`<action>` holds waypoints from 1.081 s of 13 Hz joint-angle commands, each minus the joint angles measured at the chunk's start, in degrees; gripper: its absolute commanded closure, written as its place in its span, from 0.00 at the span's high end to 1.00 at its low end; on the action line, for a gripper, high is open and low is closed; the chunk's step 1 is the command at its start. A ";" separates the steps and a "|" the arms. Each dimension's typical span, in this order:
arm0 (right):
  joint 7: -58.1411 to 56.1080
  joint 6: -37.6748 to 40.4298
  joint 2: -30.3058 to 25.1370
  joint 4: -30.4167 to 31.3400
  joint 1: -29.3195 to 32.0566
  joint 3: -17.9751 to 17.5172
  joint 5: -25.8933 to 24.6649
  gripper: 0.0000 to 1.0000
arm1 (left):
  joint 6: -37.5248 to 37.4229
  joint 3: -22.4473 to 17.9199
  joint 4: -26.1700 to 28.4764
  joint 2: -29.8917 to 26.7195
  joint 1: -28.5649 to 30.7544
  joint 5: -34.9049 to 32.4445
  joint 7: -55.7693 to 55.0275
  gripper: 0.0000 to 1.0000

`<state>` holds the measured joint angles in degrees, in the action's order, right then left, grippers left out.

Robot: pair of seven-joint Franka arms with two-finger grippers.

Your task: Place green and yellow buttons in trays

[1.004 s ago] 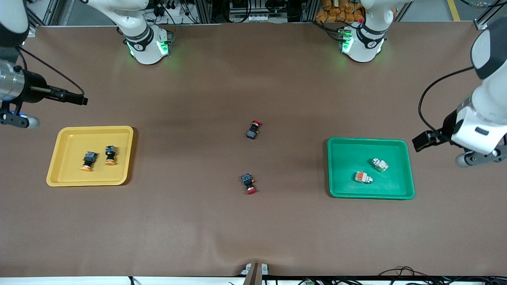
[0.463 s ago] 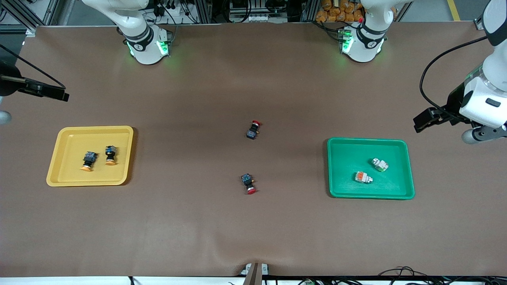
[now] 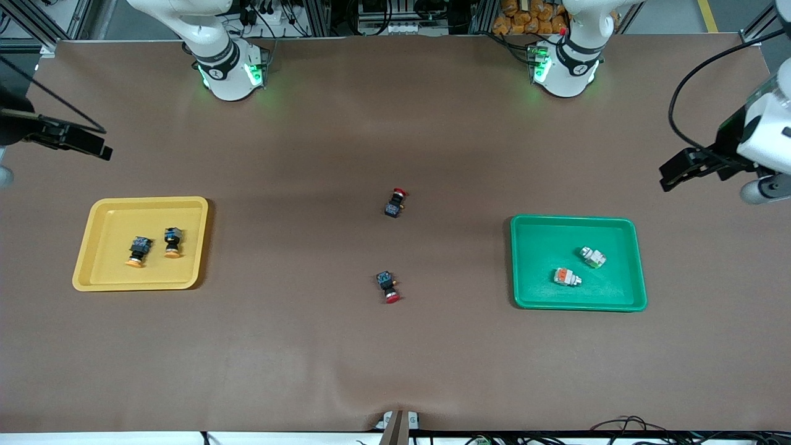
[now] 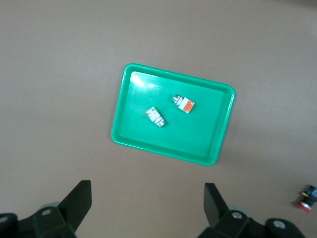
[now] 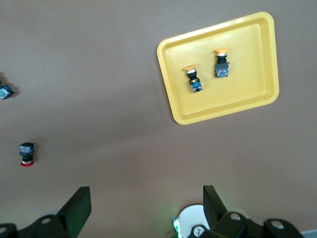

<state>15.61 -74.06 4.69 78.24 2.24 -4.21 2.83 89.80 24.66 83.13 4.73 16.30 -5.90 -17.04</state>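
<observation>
Two black-bodied switches with orange-yellow caps [image 3: 151,246] lie in the shallow yellow plastic tray [image 3: 93,247]; two white-bodied silver-tipped switches [image 3: 579,266] lie in the green plastic tray [image 3: 525,259]. The left gripper [image 4: 147,204] hangs released over bare table beside the green tray, its arm cut off by the frame edge. The right gripper [image 5: 147,203] is likewise spread and empty, high by the yellow tray.

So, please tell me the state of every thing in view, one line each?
Yellow tray: holds two yellow buttons, lying on their sides.
Green tray: holds two white buttons, lying on their sides.
Red buttons: two, lying on the table between the trays, in no tray.
Left end effector: open, empty, high over the table near the green tray.
Right end effector: open, empty, high over the table near the yellow tray.
</observation>
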 commanded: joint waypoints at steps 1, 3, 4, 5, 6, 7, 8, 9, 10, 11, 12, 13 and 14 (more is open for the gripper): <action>1.17 -7.40 -11.88 15.94 -0.75 0.34 0.60 1.00 | -1.12 -0.93 1.07 -2.44 0.57 1.24 2.89 1.00; 1.17 -7.51 -12.07 16.24 -1.36 0.52 0.60 1.00 | -2.00 -5.13 1.59 -4.46 -2.75 1.32 4.20 1.00; 1.17 -7.42 -12.16 16.24 -1.54 0.52 0.60 1.00 | -2.26 -8.72 1.77 -4.64 -5.64 1.50 4.99 1.00; 1.17 -7.50 -12.25 16.15 -1.98 0.61 0.52 1.00 | -2.87 -12.32 2.12 -5.16 -8.71 2.63 6.05 1.00; 1.17 -7.59 -12.25 16.15 -2.42 0.52 0.43 1.00 | -3.40 -15.32 3.60 -5.95 -10.83 4.47 6.58 1.00; 1.17 -7.68 -12.16 15.98 -2.33 0.52 0.43 1.00 | -3.32 -17.35 6.05 -7.52 -12.16 6.23 6.67 1.00; 1.09 -7.68 -12.08 15.71 -2.33 0.52 0.43 1.00 | -3.32 -18.41 7.29 -8.32 -13.57 6.33 6.76 1.00; 0.91 -7.68 -11.81 15.19 -2.33 0.35 0.43 1.00 | -3.32 -19.29 8.26 -9.03 -14.71 6.42 6.76 1.00; 0.91 -7.59 -11.81 14.92 -2.33 0.26 0.43 1.00 | -3.32 -19.39 9.58 -9.90 -15.07 6.42 6.76 1.00; 0.91 -7.68 -11.72 14.75 -2.33 0.34 0.43 1.00 | -3.32 -19.39 10.81 -10.87 -15.25 6.42 6.76 1.00; 0.74 -7.77 -11.72 14.74 -2.25 0.26 0.43 1.00 | -3.32 -19.39 11.34 -11.23 -15.25 6.42 6.76 1.00; 0.91 -7.94 -11.72 14.74 -2.24 0.26 0.43 1.00 | -3.32 -19.30 11.70 -11.84 -15.16 6.42 6.76 1.00; 1.00 -8.29 -11.72 14.22 -2.33 0.26 0.95 1.00 | -3.40 -19.30 11.88 -12.11 -15.25 6.25 6.85 1.00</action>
<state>15.79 -81.83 -6.24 92.76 0.49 -4.22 3.02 86.38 6.22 92.53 -4.61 1.57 -0.38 -11.10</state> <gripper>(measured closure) 0.000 0.000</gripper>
